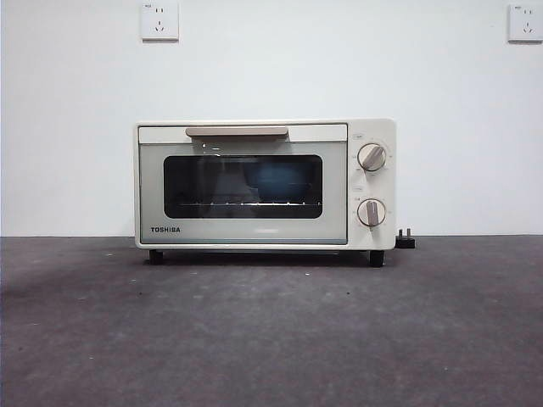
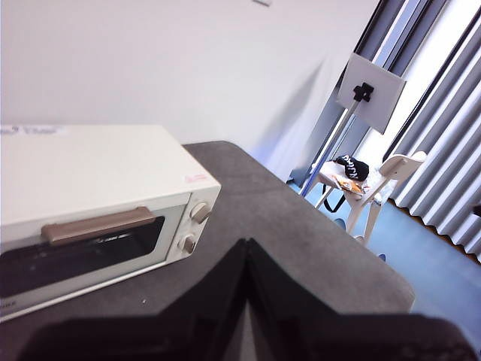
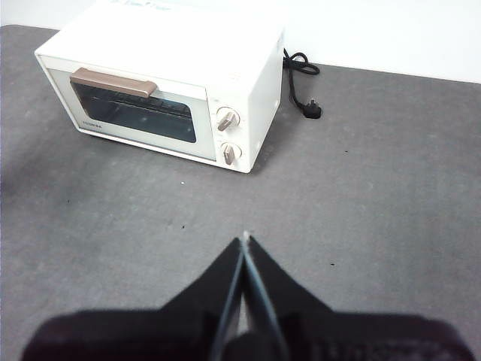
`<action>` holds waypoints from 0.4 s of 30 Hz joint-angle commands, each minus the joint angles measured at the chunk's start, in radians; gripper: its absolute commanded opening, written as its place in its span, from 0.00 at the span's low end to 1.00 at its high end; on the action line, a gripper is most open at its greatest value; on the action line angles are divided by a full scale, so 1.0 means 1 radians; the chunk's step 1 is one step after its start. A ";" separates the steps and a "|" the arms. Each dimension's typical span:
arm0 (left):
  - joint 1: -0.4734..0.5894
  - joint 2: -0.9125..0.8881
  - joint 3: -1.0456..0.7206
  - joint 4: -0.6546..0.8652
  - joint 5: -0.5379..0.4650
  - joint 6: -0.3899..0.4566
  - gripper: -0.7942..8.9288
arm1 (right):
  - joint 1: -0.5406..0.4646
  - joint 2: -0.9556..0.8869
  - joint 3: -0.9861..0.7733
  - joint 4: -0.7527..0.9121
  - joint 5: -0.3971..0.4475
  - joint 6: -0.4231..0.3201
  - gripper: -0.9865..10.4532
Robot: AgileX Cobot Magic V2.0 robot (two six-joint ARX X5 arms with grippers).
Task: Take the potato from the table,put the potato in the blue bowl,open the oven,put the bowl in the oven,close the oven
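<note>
The cream oven (image 1: 153, 191) stands at the back of the table (image 1: 271, 339) with its door shut and its beige handle (image 1: 236, 131) up. Through the dark glass I make out a blue shape, the blue bowl (image 1: 280, 180), on the rack inside. The potato is hidden. My left gripper (image 2: 246, 248) hangs shut and empty above the table, in front of the oven (image 2: 98, 173) and off its knob side. My right gripper (image 3: 245, 244) is also shut and empty, well back from the oven (image 3: 188, 45). Neither arm shows in the front view.
Two round knobs (image 1: 372, 157) sit on the oven's right panel. Its black cord and plug (image 3: 312, 110) lie on the table behind that side. Beyond the table's edge stand a white chair (image 2: 376, 188) and a board on a stand (image 2: 370, 94).
</note>
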 commanded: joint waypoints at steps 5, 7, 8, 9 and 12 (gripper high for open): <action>0.015 -0.011 -0.002 0.000 -0.104 0.149 0.08 | 0.000 -0.002 -0.008 -0.018 0.005 0.011 0.09; 0.015 -0.027 -0.018 -0.011 -0.199 0.210 0.08 | 0.000 -0.002 -0.008 -0.018 0.005 0.011 0.09; 0.016 -0.046 -0.044 0.000 -0.290 0.248 0.08 | 0.000 -0.002 -0.008 -0.018 0.005 0.011 0.09; 0.016 -0.063 -0.070 0.011 -0.366 0.270 0.08 | 0.000 -0.002 -0.008 -0.018 0.005 0.011 0.09; 0.017 -0.140 -0.197 0.079 -0.568 0.286 0.08 | 0.000 -0.002 -0.008 -0.018 0.005 0.011 0.09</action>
